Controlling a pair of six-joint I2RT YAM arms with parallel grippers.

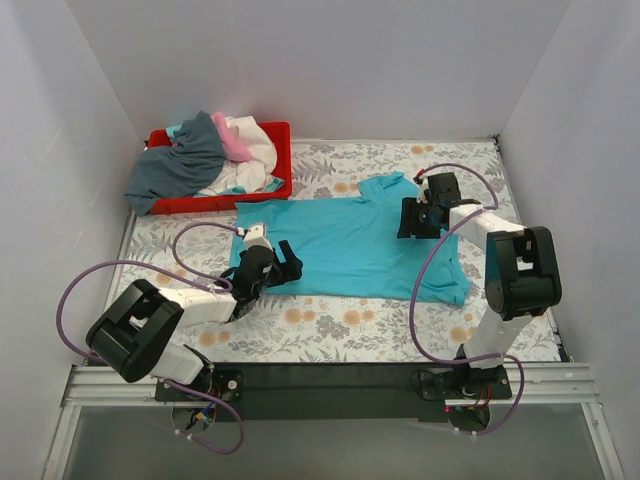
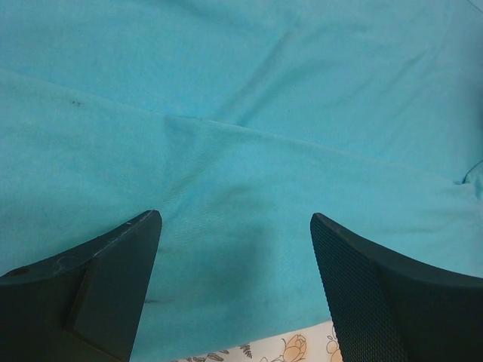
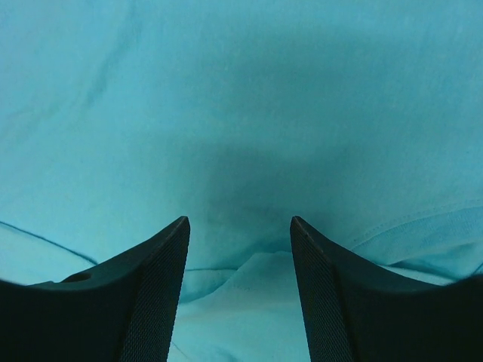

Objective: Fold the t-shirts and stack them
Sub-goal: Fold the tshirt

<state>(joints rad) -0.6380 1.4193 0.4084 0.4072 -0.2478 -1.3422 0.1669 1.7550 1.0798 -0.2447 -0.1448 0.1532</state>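
A bright turquoise t-shirt (image 1: 350,245) lies spread flat on the floral table, collar towards the right. My left gripper (image 1: 290,260) is open and low over the shirt's left edge. In the left wrist view my left gripper (image 2: 234,219) has mostly turquoise cloth (image 2: 241,113) between its fingers. My right gripper (image 1: 408,218) is open over the shirt's upper right part. In the right wrist view my right gripper (image 3: 239,222) straddles a raised fold of the cloth (image 3: 256,279). Slate grey (image 1: 185,160), white (image 1: 258,150) and pink (image 1: 235,143) shirts lie heaped at the back left.
The heap sits in a red plastic tray (image 1: 283,150) at the back left, with the grey shirt spilling over its left side. White walls close in the table on three sides. Floral tablecloth (image 1: 330,320) shows in front of the turquoise shirt and in the left wrist view (image 2: 302,351).
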